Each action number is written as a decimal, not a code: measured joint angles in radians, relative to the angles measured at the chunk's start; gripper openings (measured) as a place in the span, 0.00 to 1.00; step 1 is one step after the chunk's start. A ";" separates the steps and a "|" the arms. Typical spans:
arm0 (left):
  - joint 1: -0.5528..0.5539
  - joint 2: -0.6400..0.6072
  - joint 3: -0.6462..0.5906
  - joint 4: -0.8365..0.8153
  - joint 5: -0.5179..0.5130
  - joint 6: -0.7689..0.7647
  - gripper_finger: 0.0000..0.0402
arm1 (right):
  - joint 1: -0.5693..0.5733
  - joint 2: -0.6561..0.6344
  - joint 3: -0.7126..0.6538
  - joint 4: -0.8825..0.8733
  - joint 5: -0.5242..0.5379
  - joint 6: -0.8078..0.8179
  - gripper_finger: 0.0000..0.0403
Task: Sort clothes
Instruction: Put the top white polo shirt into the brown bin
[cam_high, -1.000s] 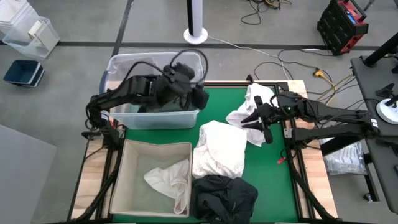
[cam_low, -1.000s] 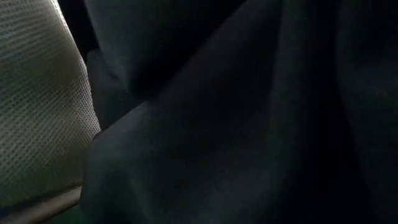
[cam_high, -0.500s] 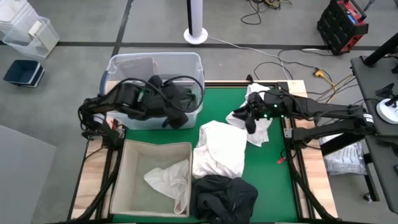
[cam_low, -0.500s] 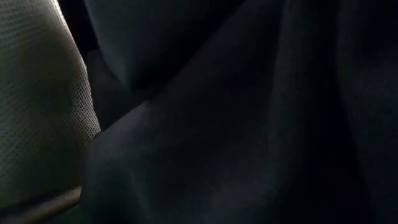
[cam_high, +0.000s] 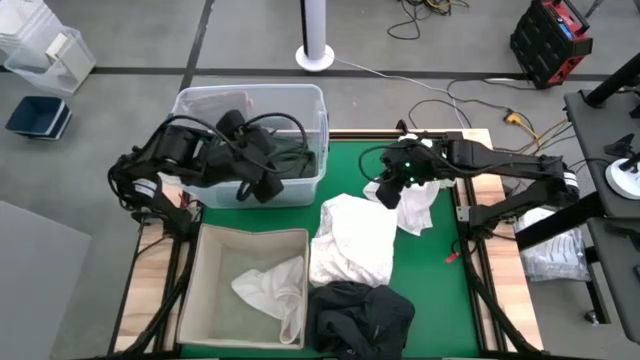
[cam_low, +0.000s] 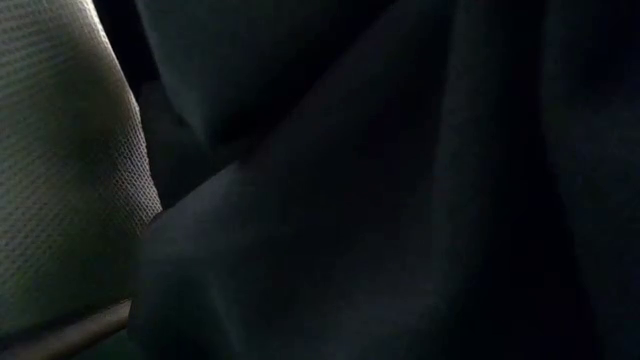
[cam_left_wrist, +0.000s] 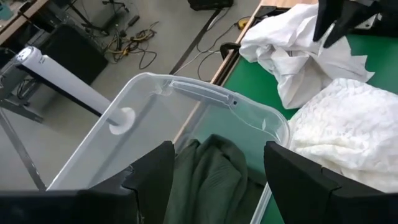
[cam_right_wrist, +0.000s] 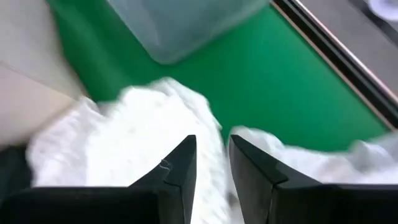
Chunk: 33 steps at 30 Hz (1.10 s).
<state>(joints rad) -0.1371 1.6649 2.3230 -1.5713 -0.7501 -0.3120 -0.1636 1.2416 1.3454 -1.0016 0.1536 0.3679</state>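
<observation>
Left arm pulled back over the tub since a second ago; right arm swung in over the white pile.

Left gripper (cam_left_wrist: 211, 180) half open, empty, above the dark green garment (cam_left_wrist: 208, 171) in the clear plastic tub (cam_high: 305, 100). Right gripper (cam_right_wrist: 210, 163) narrowly parted, holding nothing, well above the crumpled white shirt (cam_high: 415, 185) on the green mat (cam_high: 345, 180). Quilted white garment (cam_high: 352, 240) mid-mat, black garment (cam_high: 362, 312) at the near edge, another white piece (cam_high: 272, 285) in the beige fabric bin (cam_high: 205, 262). Fabric looks light, limp; pinch a raised fold.
</observation>
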 joint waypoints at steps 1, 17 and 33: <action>0.000 -0.002 -0.001 0.000 0.000 -0.004 0.56 | -0.003 0.012 0.022 -0.045 0.012 0.002 0.23; 0.003 -0.018 -0.001 0.000 -0.116 -0.068 0.56 | -0.375 0.031 0.025 -0.342 0.024 0.154 0.47; 0.003 -0.018 -0.001 0.000 -0.118 -0.071 0.56 | -0.557 0.189 -0.143 -0.168 -0.001 0.023 0.79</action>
<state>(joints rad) -0.1341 1.6474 2.3222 -1.5711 -0.8678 -0.3835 -0.7211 1.4308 1.2022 -1.1694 0.1528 0.3913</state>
